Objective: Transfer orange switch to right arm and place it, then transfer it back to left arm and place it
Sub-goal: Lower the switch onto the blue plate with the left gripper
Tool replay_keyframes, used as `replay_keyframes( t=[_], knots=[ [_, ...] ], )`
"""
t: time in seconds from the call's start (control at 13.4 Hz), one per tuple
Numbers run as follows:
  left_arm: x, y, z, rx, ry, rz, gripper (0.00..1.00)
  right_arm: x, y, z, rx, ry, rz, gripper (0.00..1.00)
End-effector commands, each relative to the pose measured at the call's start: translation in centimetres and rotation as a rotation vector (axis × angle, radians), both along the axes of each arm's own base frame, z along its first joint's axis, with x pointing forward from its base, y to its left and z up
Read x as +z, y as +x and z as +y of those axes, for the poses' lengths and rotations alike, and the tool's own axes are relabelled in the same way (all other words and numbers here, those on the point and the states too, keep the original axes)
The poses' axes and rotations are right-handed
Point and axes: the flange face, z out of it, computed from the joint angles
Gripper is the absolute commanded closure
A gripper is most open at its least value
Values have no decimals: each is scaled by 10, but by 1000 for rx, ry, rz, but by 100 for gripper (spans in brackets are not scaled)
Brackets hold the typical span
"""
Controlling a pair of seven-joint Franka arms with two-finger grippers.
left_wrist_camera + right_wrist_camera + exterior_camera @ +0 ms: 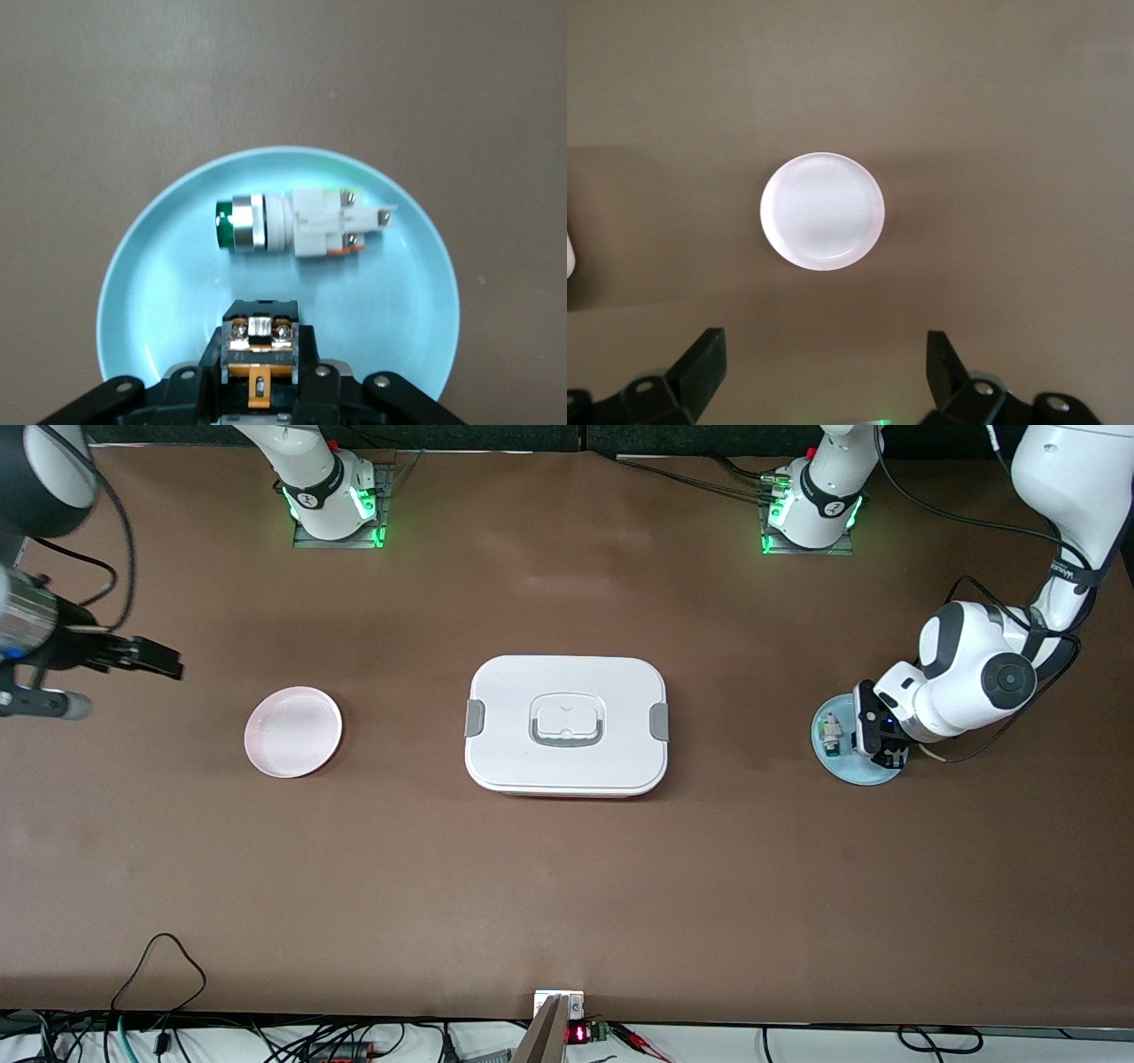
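Found the left gripper point(873, 740) point(260, 365) low over the pale blue round plastic plate point(833, 769) point(133, 292), at three o'clock from the large white rounded-rectangular plastic box point(567, 724), clamped on the tiny black switch with orange markings point(260, 341). Noted a small white component with a green cap point(297, 223) lying on the same plate, just beside the switch. Saw the right gripper point(151, 658) point(824, 354) moving, fingers spread wide, over the table at ten o'clock from the pale pink round plate point(293, 731) point(822, 211).
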Motion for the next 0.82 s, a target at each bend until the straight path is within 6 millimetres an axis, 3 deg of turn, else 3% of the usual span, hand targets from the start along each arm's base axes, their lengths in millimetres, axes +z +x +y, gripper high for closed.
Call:
replay_keyframes(
  t=[0.0,0.22,0.3,0.37,0.45,0.74],
  knots=[
    [-9,0,9,-24,-2,-19,100,2,-2,-14,-2,-23,20,0],
    [-22,-3,15,-10,-20,-15,100,0,-2,-21,66,-9,33,0],
    [-21,-2,16,-6,-20,-16,92,0,-2,-22,65,-11,32,0],
    [-21,-2,16,-6,-20,-16,68,-2,-2,-22,62,-6,33,0],
    [-22,-3,16,-3,-20,-14,1,-5,-1,-24,57,-2,24,0],
    [-15,-2,17,93,6,29,0,-11,-4,-35,41,5,-24,0]
  ],
)
